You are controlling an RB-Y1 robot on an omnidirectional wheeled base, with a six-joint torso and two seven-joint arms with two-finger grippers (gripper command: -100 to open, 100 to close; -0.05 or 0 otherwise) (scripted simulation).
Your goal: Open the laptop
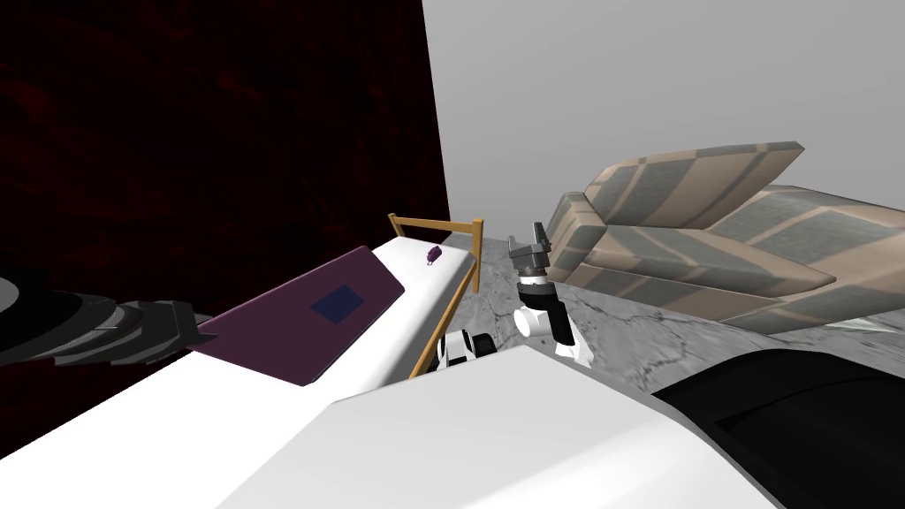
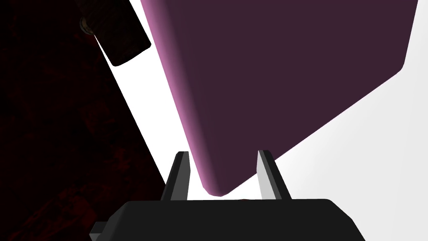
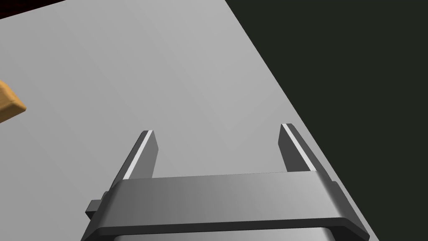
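I am holding my left gripper [image 2: 222, 155] open around one rounded corner of the purple laptop [image 2: 288, 71]; the blades are on either side of that corner, one at its paler pink edge and one over its dark face. The laptop is lying on a white table top [image 1: 159, 424], and my left arm is reaching in to its nearest corner from the side by the dark red wall [image 1: 221, 132]. A dark blue rectangle [image 1: 337, 302] is showing in the middle of the laptop's upper face. Beyond the laptop's far end a small purple object [image 1: 431, 255] is sitting on the same top, with a wooden rail [image 1: 439, 226] just past it. Well apart from the laptop, my right gripper [image 1: 528, 237] is hanging raised with its blades spread wide, in front of a striped sofa [image 1: 707, 239].
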